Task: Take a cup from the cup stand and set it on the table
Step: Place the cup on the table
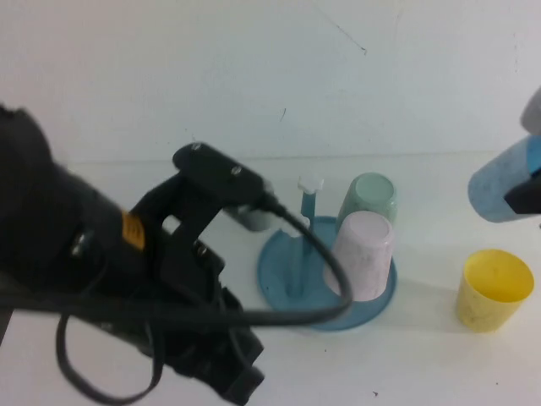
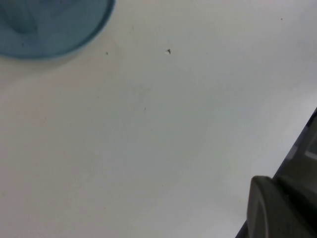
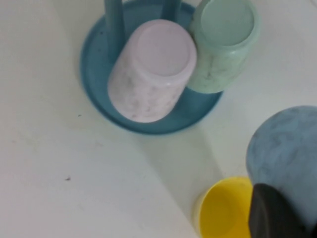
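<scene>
The cup stand [image 1: 279,272] is a round blue tray in the middle of the table [image 1: 423,364]; it also shows in the right wrist view [image 3: 94,84]. It holds an upturned pink cup [image 1: 365,254] and a pale green cup [image 1: 369,199]. Two pegs with white knobs are bare. My right gripper [image 1: 526,196] is shut on the light blue cup [image 1: 500,188], held in the air at the far right, above the yellow cup; a dark finger [image 3: 272,213] presses the cup's side [image 3: 287,148]. My left gripper [image 1: 241,381] hangs over the table in front of the stand, to its left.
A yellow cup [image 1: 493,289] stands upright on the table right of the stand, also in the right wrist view [image 3: 223,210]. The left arm's black body and cable [image 1: 152,279] cover the front left. The stand's rim [image 2: 44,29] shows in the left wrist view.
</scene>
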